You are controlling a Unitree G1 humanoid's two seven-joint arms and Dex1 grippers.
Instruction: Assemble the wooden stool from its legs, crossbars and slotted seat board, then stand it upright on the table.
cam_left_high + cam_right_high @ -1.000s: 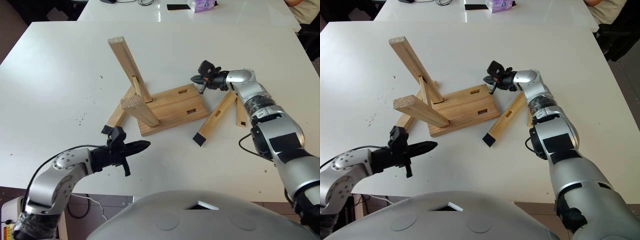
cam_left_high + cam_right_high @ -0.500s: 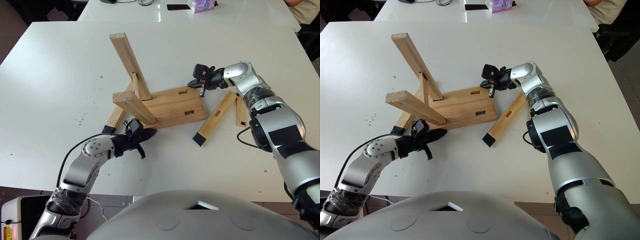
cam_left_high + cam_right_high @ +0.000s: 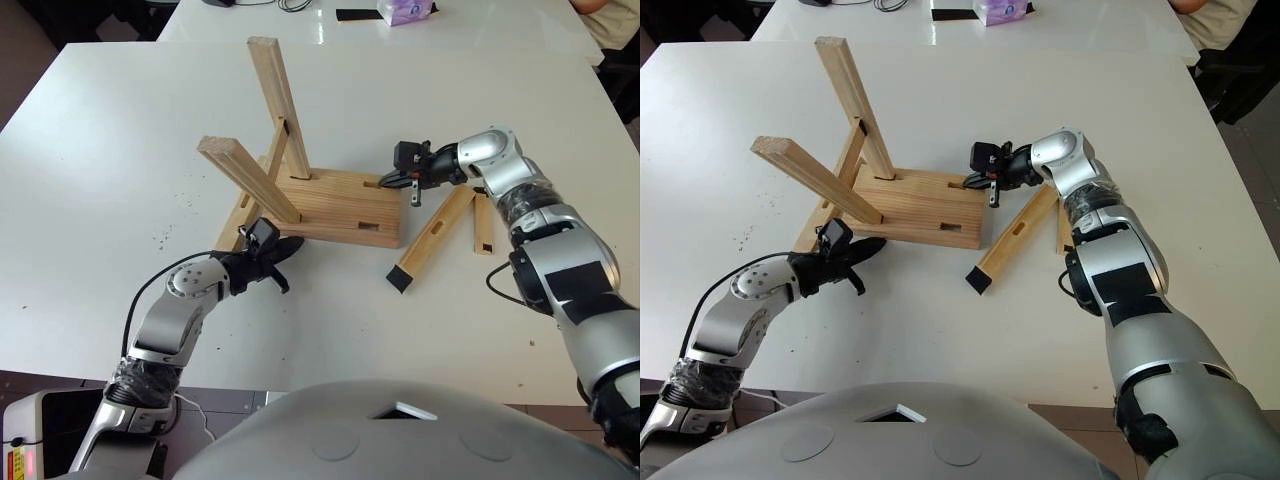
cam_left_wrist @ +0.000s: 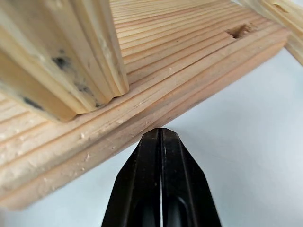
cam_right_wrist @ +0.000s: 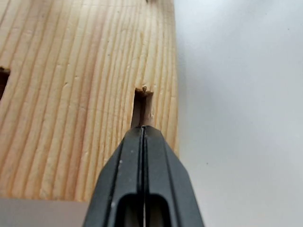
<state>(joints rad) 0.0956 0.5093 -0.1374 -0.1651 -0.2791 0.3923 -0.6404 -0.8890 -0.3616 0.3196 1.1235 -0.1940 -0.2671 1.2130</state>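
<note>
The slotted seat board rests tipped on the table, with two legs plugged into it. One leg rises steeply and the other slants out to the left, a short crossbar joining them. A third leg lies partly hidden behind them. My left gripper is shut, its tip against the board's near left edge. My right gripper is shut too, its tip at an open slot near the board's right edge. A loose leg with a black cap and a shorter piece lie to the right.
Dark specks dot the white table to the left. A second table behind carries a tissue box and a flat black item. Open tabletop lies at the front and far left.
The board has tipped and turned, swinging both plugged legs up. My left gripper has come forward to the board's near left edge. My right gripper has stayed at the board's right edge.
</note>
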